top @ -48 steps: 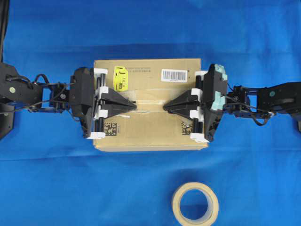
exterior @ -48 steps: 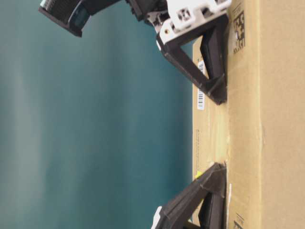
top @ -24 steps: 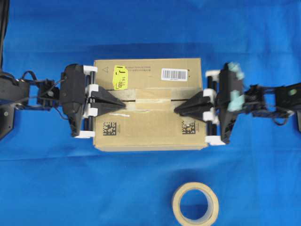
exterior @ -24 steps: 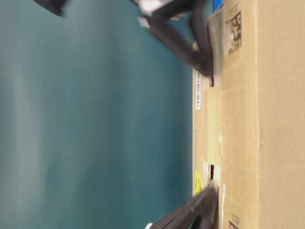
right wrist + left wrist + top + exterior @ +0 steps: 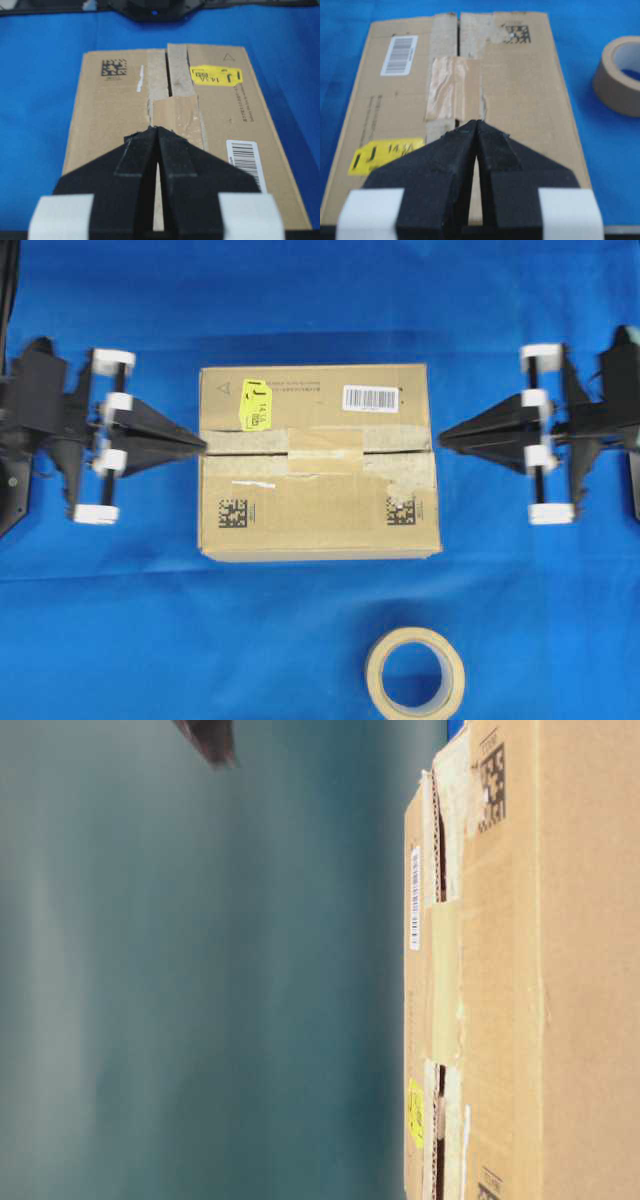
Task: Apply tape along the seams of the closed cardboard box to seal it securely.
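The cardboard box (image 5: pixel 300 515) lies closed in the middle of the blue cloth, with a yellow sticker (image 5: pixel 256 405) and a barcode label (image 5: pixel 370 397) on top. A short piece of tan tape (image 5: pixel 325 450) lies flat across the middle of the seam (image 5: pixel 245 453); the seam's two ends show as a dark line. My left gripper (image 5: pixel 203 443) is shut and empty, its tip at the box's left edge. My right gripper (image 5: pixel 441 438) is shut and empty, just off the right edge. In the wrist views, each gripper (image 5: pixel 477 121) (image 5: pixel 157 128) points along the seam (image 5: pixel 458 30) (image 5: pixel 170 75) toward the tape (image 5: pixel 451 87) (image 5: pixel 176 115).
A beige tape roll (image 5: pixel 415 675) lies on the cloth in front of the box, also in the left wrist view as the tape roll (image 5: pixel 620 75). Worn pale old tape (image 5: pixel 405 472) edges the seam. The table-level view shows the box (image 5: pixel 560 970) side-on.
Both grippers have drawn back outward from the top of the box, left one leftward, right one rightward. The tape piece stays pressed over the seam's middle.
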Controlling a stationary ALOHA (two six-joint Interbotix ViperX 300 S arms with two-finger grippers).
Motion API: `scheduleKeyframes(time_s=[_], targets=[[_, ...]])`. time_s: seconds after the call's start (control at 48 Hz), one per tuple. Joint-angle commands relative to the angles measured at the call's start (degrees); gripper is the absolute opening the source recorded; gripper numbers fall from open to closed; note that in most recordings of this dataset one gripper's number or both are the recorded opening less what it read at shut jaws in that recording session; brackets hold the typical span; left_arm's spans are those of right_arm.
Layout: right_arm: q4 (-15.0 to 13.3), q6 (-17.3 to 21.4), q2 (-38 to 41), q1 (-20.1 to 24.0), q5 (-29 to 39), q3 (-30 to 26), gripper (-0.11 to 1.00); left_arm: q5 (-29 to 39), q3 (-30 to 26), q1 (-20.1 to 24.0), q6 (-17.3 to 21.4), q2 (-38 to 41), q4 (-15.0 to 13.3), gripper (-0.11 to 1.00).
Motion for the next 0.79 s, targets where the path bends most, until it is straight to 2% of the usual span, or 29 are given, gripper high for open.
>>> scheduleKeyframes(time_s=[0.0, 0.146, 0.396, 0.583, 0.771], targets=[[-0.09, -0.44, -4.04, 0.0, 2.72, 0.44, 0.0, 0.97, 0.97, 0.09, -0.09, -4.66, 0.09, 0.0], [-0.09, -0.79, -9.84, -0.09, 7.73, 2.99, 0.0, 3.43, 4.57, 0.09, -0.35, -12.22, 0.18, 0.0], [-0.09, -0.79, -16.17, -0.09, 9.93, 8.44, 0.0, 9.23, 8.53, 0.09, -0.44, -21.36, 0.18, 0.0], [-0.09, -0.7, -17.14, -0.18, 10.11, 12.3, 0.0, 14.59, 10.11, 0.09, -0.7, -24.61, 0.18, 0.0], [-0.09, -0.7, -16.26, -0.18, 10.11, 13.97, 0.0, 15.21, 12.39, 0.18, -0.7, -25.58, 0.09, 0.0]])
